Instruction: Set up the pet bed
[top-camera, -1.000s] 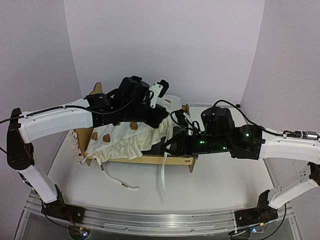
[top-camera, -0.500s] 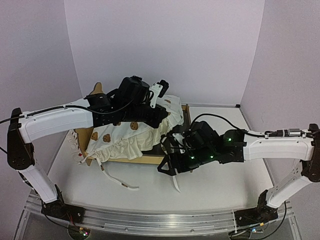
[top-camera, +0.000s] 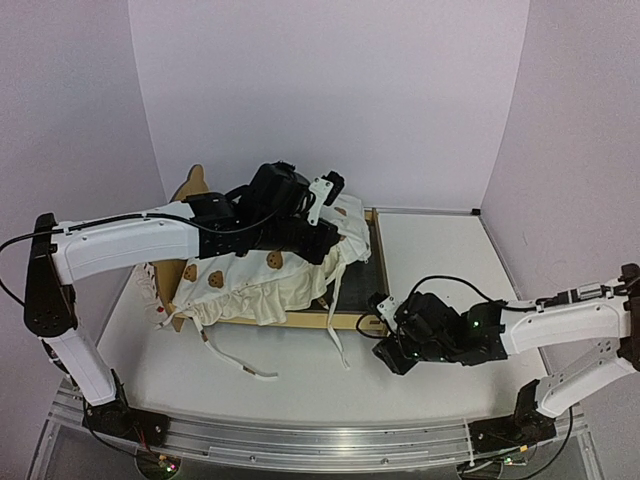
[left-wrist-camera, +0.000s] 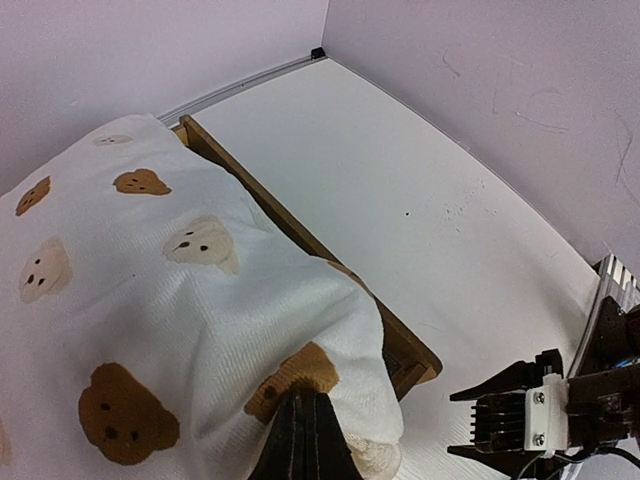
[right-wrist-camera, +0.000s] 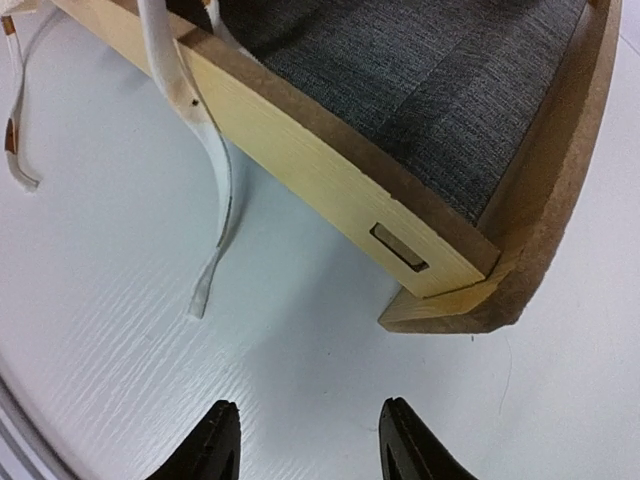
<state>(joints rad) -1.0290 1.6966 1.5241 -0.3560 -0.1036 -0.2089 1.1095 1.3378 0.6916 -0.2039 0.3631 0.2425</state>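
Two grippers, left gripper (left-wrist-camera: 303, 440) pinched shut on bear-print cushion (left-wrist-camera: 180, 300) draped over plywood pet bed (top-camera: 290, 320) on white table (top-camera: 440, 260), right gripper (right-wrist-camera: 305, 440) parted, empty, just beside the bed's near right corner.

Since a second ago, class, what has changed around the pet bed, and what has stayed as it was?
The right gripper drew back from the bed toward the arms' bases and opened. It holds nothing, and a white strap hangs loose over the rail. The left gripper shifted slightly right, still pinching the cushion. The bed stayed put.
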